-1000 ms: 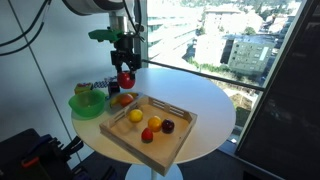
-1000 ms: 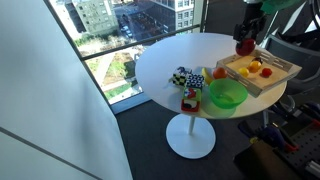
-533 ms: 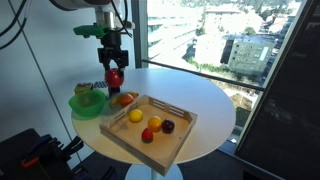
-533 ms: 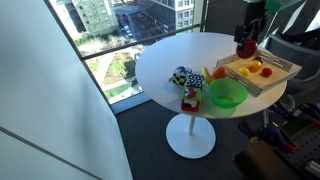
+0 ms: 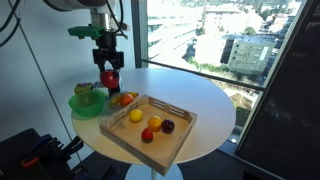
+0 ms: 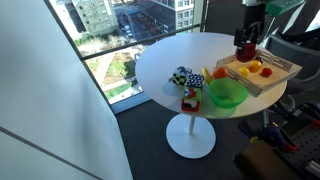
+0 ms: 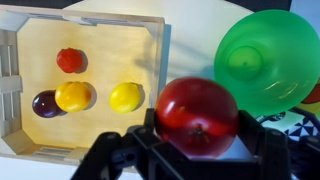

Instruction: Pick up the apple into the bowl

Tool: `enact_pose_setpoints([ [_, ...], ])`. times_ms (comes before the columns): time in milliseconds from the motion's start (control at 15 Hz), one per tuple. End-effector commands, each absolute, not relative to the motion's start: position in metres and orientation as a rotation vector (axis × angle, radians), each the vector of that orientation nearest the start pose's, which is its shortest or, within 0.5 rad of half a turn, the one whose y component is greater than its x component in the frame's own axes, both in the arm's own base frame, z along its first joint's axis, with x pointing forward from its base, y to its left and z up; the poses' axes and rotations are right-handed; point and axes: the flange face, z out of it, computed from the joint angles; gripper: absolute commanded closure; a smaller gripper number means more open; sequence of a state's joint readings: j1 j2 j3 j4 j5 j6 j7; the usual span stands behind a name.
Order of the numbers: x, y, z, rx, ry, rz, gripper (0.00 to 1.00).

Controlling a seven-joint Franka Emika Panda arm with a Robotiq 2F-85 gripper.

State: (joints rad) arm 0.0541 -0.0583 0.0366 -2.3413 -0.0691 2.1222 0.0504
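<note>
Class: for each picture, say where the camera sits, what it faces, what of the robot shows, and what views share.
Exterior view: beside the table, facing the windows; arm and gripper show.
Exterior view: raised, farther off, looking down across the table; gripper top right.
Wrist view: above the tray, facing down; fingers show.
All share the apple, bowl, tray.

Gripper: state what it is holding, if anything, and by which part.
The gripper holds the apple, clamped between its two fingers on opposite sides of the fruit.
</note>
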Motion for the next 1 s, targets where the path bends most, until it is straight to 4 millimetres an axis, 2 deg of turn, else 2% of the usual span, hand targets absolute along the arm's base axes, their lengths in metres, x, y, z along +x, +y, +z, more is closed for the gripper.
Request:
enact_pose_setpoints([
  [0, 0.477, 0.04, 0.345, -3.198, -0.129, 0.253, 0.19],
  [467, 0.477, 0.04, 0.345, -3.198, -0.129, 0.252, 0.19],
  [533, 0.477, 0.04, 0.345, -3.198, -0.129, 0.253, 0.44],
  [933, 0.478, 0.052, 0.347, -3.2, -0.196, 0.249, 0.44],
])
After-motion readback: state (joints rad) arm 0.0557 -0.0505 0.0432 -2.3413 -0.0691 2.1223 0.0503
